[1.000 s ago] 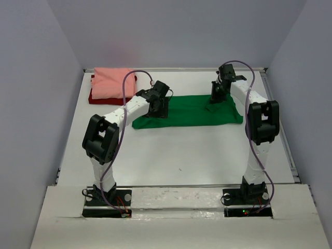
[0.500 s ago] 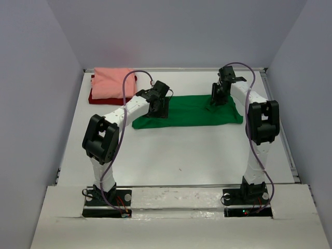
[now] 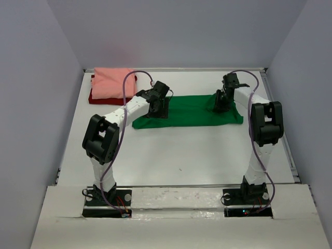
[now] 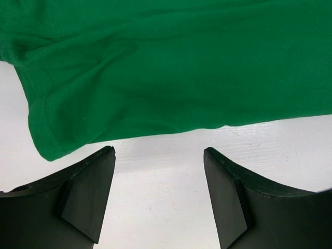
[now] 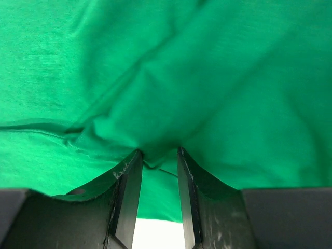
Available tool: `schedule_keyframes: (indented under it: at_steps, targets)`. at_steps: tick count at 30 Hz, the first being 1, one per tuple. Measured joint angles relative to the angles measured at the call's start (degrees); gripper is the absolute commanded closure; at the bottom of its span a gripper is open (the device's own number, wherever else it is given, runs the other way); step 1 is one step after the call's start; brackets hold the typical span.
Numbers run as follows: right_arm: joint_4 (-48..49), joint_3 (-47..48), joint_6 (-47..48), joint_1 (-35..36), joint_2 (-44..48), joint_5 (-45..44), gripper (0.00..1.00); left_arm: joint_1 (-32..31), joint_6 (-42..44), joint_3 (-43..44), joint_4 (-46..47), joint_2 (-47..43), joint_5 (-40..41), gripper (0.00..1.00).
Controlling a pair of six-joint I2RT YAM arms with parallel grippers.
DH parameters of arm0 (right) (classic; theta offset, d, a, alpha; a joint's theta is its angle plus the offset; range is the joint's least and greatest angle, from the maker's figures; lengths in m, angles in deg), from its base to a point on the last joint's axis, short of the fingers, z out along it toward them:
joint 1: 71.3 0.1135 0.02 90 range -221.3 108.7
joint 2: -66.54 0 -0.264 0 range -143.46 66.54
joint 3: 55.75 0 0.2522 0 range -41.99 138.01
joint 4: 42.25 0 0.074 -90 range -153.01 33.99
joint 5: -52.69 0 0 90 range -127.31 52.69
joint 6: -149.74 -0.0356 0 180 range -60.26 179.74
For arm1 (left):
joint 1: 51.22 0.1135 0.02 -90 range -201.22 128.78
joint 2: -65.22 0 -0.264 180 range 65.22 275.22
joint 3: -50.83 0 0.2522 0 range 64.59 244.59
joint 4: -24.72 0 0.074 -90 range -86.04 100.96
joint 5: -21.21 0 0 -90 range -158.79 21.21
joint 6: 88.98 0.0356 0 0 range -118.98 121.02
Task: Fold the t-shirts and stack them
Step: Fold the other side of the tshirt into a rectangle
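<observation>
- Far-left corner of the surface (image 3: 181, 150): the salmon pink t-shirt (image 3: 111, 82) lies folded on top of the dark red t-shirt (image 3: 95, 97). The red one shows only as a strip along the near and left sides. This pile sits at about 10 o'clock from the left claw, apart from it.
- Left claw (image 4: 158, 150): spread wide, holding nothing. In its wrist view the near hem of the green t-shirt (image 4: 171, 67) lies at 12 o'clock, just past the fingertips. Bare surface shows between the tips, and the cloth's left end drops toward 10 o'clock. The tips look clear of the cloth.
- Green t-shirt, top view: one long flat band across the middle of the surface, its long axis running 9 to 3 o'clock. One claw stands near each end, the left at the near hem and the right toward the far edge.
- Right claw (image 5: 158, 151): down on the cloth, jaws a narrow gap apart. A raised ridge of green runs from the tips toward 1 o'clock. Cannot tell whether that ridge is pinched or only bunched there.
- Judgement: the next fold likely carries one end along the 9–3 axis onto the other. Each claw is nearer its own end, and the left arm is nearer the pile for stacking.
</observation>
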Motion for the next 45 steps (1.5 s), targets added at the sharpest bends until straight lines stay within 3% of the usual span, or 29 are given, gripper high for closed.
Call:
schedule_keyframes:
  at_steps: [13,16,17,19,31,45]
  targets:
    - [1.8,-2.8,-0.3,-1.8,1.8,2.1,0.65,-0.1,0.0,-0.8,0.1,0.0,-0.2,0.21]
    - [1.9,-2.9,-0.3,-1.8,1.8,3.0,0.8,-0.3,0.0,-0.8,0.2,0.0,-0.3,0.21]
    - [2.0,-2.9,-0.2,-1.8,1.8,3.3,0.91,-0.5,0.0,-0.8,0.2,0.0,-0.5,0.21]
    - [2.1,-2.9,-0.2,-1.8,1.8,3.9,0.99,-0.7,0.0,-0.8,0.2,0.0,-0.5,0.21]
    - [1.3,-1.2,0.8,-0.2,1.8,1.6,1.0,-2.0,0.0,-0.8,0.9,1.5,-1.5,0.21]
    - [-2.0,15.4,3.9,0.7,-1.6,3.9,1.0,-2.6,0.0,-0.8,0.9,2.0,-1.9,0.22]
